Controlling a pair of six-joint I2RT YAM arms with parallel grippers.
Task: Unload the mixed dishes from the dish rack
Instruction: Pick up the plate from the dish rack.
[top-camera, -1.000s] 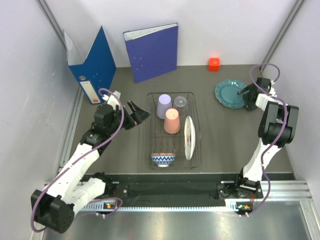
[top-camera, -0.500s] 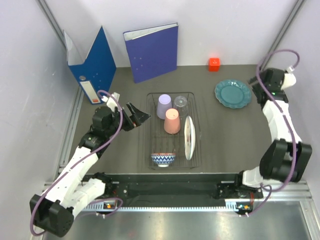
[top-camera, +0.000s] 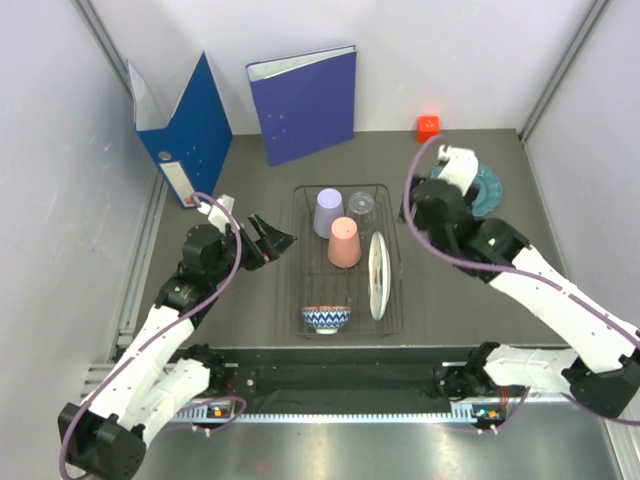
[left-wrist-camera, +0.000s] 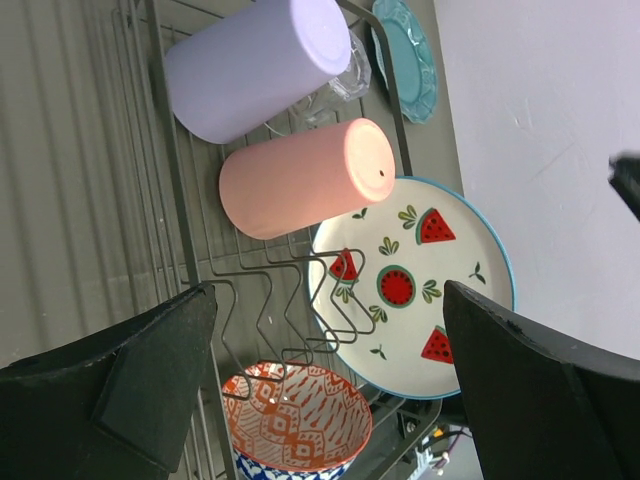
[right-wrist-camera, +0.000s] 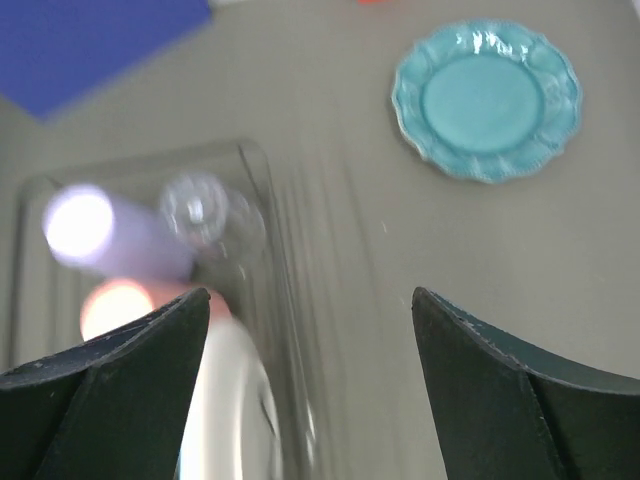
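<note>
The black wire dish rack (top-camera: 296, 255) holds a lavender cup (top-camera: 328, 212), a clear glass tumbler (top-camera: 362, 205), a pink cup (top-camera: 344, 243), a white plate (top-camera: 377, 276) standing on edge and a patterned bowl (top-camera: 327, 319). The teal plate (top-camera: 489, 190) lies on the table right of the rack, partly hidden by my right arm. My left gripper (top-camera: 270, 237) is open and empty just left of the rack. Its view shows the pink cup (left-wrist-camera: 300, 175), watermelon-marked plate (left-wrist-camera: 420, 285) and bowl (left-wrist-camera: 300, 420). My right gripper (top-camera: 428, 212) is open and empty above the table between the rack (right-wrist-camera: 270, 250) and the teal plate (right-wrist-camera: 487, 98); that view is blurred.
Two blue binders (top-camera: 185, 125) (top-camera: 305, 100) stand at the back left. A small red cube (top-camera: 428, 127) sits at the back by the wall. Grey walls close in both sides.
My right arm has swung left from the far right edge, across the teal plate, toward the rack. My left gripper has barely moved.
</note>
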